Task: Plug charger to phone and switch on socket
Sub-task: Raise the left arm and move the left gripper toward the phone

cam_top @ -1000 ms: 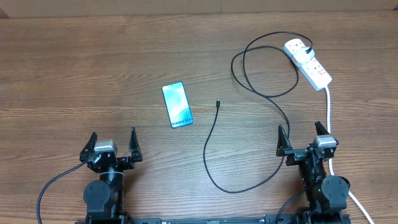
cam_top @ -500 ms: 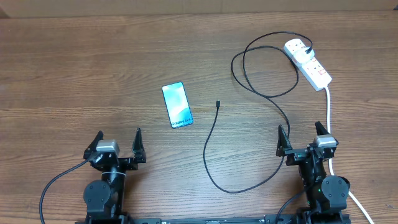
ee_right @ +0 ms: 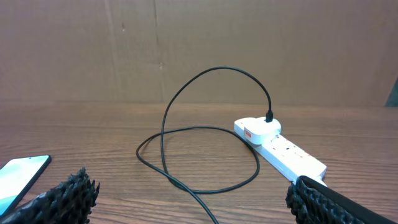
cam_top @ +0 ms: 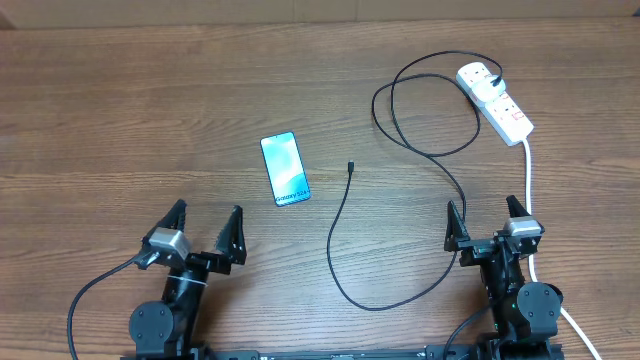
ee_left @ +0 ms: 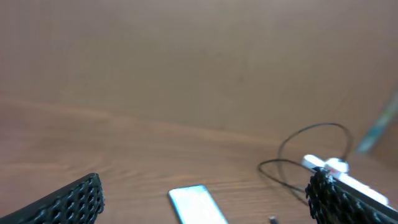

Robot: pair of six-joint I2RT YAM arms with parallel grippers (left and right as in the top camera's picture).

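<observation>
Overhead, the phone (cam_top: 285, 169) lies flat on the wooden bench (cam_top: 120, 100), its screen lit cyan, with nothing attached to it. The charger (cam_top: 340, 240) is a thin black cable. Its connector tip (cam_top: 351, 166) rests loose on the bench a short way to the right of the phone, level with it and apart from it. From there the cable runs down and away from the phone, curves round, and loops up to the socket (cam_top: 495, 101), which sits well to the right of the phone and farther from the robot. The white plug (cam_top: 497, 78) appears seated in the far end of the socket. The thick white cord (cam_top: 528, 170) trails from the socket's near end back toward the robot.

The left gripper (cam_top: 209, 207) hangs below and slightly left of the phone, fingers spread wide and grasping nothing. The right gripper (cam_top: 481, 203) sits far to the right of the phone, near the white cord, likewise released and empty.

By my reading, the task is barely begun. The plug end looks already in place, but the tip has not yet been picked up or joined to the phone. The socket's switch is too small to read, so I cannot tell whether it is on. What remains is lifting the tip, seating it in the phone's port, and pressing the switch.
</observation>
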